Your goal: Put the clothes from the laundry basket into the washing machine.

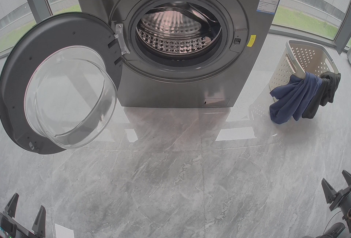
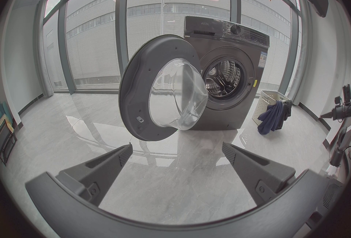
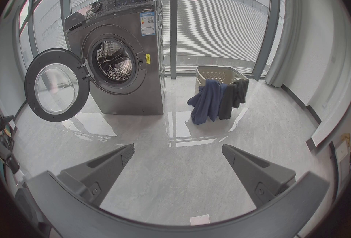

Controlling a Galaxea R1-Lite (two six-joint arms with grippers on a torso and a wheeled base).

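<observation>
My left hand [image 1: 26, 211] and my right hand [image 1: 337, 185] both hung low over the grey marbled floor [image 1: 182, 176], each spread wide with nothing in its grip. Ahead stood one grey front-loading washing machine [image 1: 164, 90], its one round glass-bowled door [image 1: 22, 67] swung open to my left. To my right, near the machine, sat one beige perforated plastic laundry basket [image 1: 310, 56]. Two garments hung over its near rim, one blue cloth [image 1: 292, 98] and one black cloth [image 1: 327, 90], touching side by side.
</observation>
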